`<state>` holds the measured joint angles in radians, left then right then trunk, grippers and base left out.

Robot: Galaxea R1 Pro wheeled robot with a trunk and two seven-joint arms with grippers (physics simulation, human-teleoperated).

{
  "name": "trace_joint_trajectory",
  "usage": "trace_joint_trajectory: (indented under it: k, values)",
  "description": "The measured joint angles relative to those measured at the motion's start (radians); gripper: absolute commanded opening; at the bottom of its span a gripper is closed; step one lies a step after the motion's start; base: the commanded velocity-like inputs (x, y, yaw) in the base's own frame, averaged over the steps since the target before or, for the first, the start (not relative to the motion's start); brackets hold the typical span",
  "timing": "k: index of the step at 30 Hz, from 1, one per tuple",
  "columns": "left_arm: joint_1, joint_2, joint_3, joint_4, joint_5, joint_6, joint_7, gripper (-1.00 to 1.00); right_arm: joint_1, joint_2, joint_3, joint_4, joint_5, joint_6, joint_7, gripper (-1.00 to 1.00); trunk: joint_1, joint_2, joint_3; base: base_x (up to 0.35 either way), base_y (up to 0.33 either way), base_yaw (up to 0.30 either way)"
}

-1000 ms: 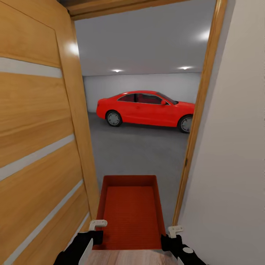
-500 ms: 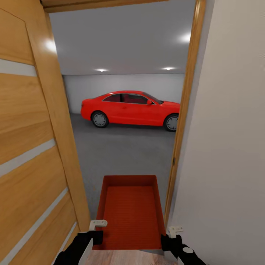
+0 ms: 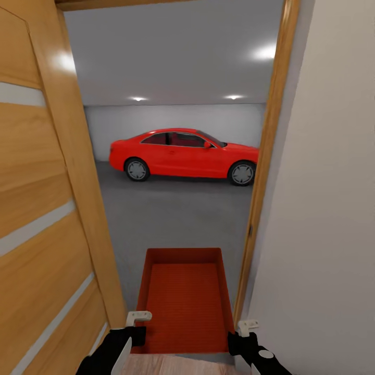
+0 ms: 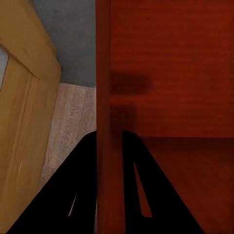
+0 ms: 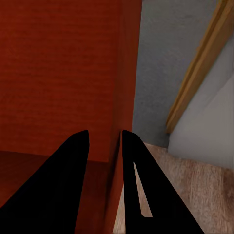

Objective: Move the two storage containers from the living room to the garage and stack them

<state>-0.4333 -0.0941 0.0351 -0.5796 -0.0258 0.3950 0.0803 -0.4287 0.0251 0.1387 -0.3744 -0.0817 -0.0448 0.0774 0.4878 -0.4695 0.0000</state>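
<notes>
One rust-red open-top storage container (image 3: 185, 302) hangs low in front of me in the head view, held between both arms. My left gripper (image 3: 135, 329) is shut on its left wall, which the left wrist view shows pinched between the two fingers (image 4: 108, 141). My right gripper (image 3: 242, 333) is shut on the right wall of the container (image 5: 63, 73), again with a finger on each side of it. Beyond the doorway lies the garage's dark grey concrete floor (image 3: 172, 213). The other container is out of view.
An open honey-coloured wooden door (image 3: 47, 208) stands close on my left. The door frame (image 3: 263, 172) and a pale wall (image 3: 323, 208) are close on my right. A red car (image 3: 182, 156) is parked at the back of the garage. Light wood planks (image 3: 177, 365) lie under me.
The whole view has shifted, so the camera has moved: the door sits further left and the opening looks wider. The container and both grippers keep their place in the view.
</notes>
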Motion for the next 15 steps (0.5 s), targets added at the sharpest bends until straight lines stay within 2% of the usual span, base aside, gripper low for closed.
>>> trace_joint_trajectory:
  k: [8, 15]
  values:
    - [0.0, 0.0, 0.0, 0.0, 0.0, 0.0, 0.0, -1.0, 0.0, 0.0, -0.002, 0.0, 0.002, 0.0, 0.0, -1.0, 0.0, 0.0, 0.0, 0.171, 0.197, -0.266]
    - [0.0, 0.0, 0.0, 0.0, 0.0, 0.0, 0.0, -1.0, 0.0, 0.001, -0.002, 0.0, 0.002, 0.0, 0.0, -1.0, 0.0, 0.0, 0.0, 0.032, 0.024, -0.062]
